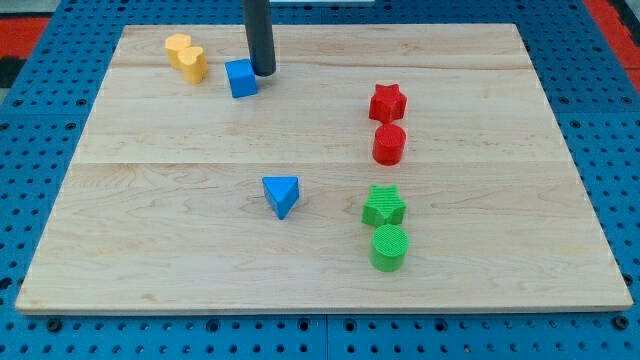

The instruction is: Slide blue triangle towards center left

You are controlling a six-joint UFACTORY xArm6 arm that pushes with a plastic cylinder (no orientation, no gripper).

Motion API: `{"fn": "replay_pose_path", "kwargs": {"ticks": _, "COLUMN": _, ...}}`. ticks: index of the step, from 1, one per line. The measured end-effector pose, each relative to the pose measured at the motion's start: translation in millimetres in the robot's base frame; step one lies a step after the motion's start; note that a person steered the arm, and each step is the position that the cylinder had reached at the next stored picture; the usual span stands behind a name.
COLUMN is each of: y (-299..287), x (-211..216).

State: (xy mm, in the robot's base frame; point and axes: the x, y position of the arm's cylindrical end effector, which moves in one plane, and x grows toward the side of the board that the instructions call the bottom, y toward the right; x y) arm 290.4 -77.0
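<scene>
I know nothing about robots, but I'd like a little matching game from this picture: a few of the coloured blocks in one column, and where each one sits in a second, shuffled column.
Blocks:
1. blue triangle
2. blue cube
3. yellow block
4. green cylinder

Places:
A. farthest toward the view's top left
B. near the board's middle, on its own
C. lowest in the view, just below the green star
D. right beside my tip, on its left in the view

Pairs: 1-B, 2-D, 3-A, 4-C
</scene>
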Motion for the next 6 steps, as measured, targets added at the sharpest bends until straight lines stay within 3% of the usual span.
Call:
{"fn": "replay_pose_path", "kwargs": {"ticks": 3, "y": -50, "x": 16}}
{"fn": "replay_pose_path", "kwargs": {"ticks": 4, "y": -28, "x": 23}}
{"fn": "replay_pose_path", "kwargs": {"ticks": 6, "y": 61, "x": 113}}
